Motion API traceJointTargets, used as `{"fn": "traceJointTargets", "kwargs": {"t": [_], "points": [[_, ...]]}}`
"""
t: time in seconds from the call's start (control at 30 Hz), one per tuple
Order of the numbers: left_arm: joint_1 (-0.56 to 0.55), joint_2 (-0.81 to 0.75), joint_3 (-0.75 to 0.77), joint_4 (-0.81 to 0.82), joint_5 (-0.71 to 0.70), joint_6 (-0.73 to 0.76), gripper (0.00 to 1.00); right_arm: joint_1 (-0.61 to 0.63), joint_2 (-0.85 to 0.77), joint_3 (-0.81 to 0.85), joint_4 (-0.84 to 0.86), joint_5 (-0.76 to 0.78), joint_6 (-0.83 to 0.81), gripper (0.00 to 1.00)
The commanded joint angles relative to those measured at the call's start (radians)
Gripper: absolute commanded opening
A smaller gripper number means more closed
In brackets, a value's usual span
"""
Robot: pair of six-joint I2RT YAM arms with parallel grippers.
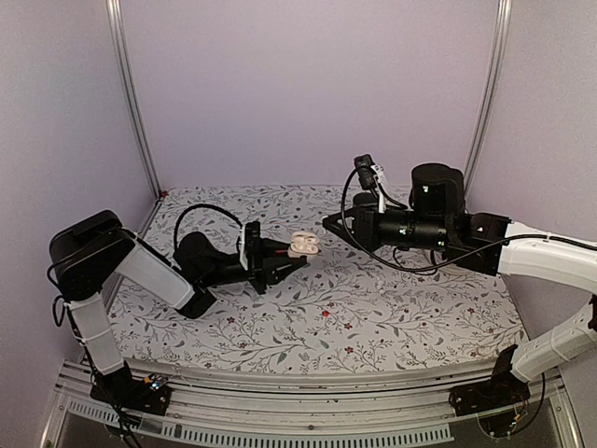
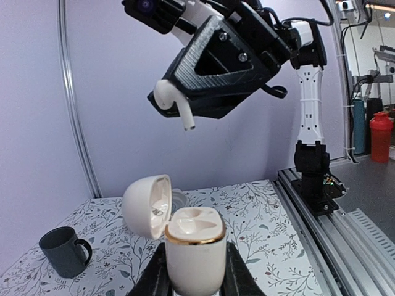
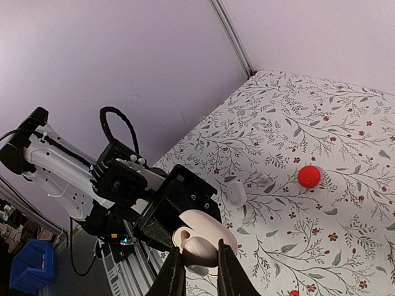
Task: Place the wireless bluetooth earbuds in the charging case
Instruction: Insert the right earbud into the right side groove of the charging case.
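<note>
My left gripper (image 1: 297, 250) is shut on the cream-white charging case (image 1: 304, 245) and holds it above the table. In the left wrist view the case (image 2: 194, 253) stands upright between the fingers, gold-rimmed, with its lid (image 2: 147, 206) swung open to the left. My right gripper (image 1: 326, 224) is shut on a white earbud (image 2: 168, 97) and hangs just above and beyond the case, stem pointing down. In the right wrist view the earbud (image 3: 200, 246) sits between the fingers, right in front of the open case (image 3: 213, 223). They are apart.
A dark grey mug (image 2: 65, 251) stands on the floral table at the back right. A flat red disc (image 3: 308, 176) and a small white oval piece (image 3: 236, 193) lie on the table near the left arm. Metal rails run along the table's front edge (image 1: 308, 383).
</note>
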Motion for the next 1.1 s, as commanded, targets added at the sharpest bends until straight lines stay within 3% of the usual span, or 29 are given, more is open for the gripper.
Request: {"fn": "traceJointTargets", "kwargs": {"t": [0.0,0.53,1.07], "points": [[0.025,-0.019,0.041,0.316,0.076,-0.109,0.0,0.006,0.005,0.018,0.012,-0.014,-0.023,0.18],[0.055,-0.028,0.089,0.318,0.278,-0.328,0.0,0.008,-0.048,-0.002,0.042,-0.075,-0.067,0.18],[0.054,-0.049,0.087,0.316,0.236,-0.27,0.0,0.007,-0.059,-0.021,0.068,-0.128,-0.097,0.18]]}}
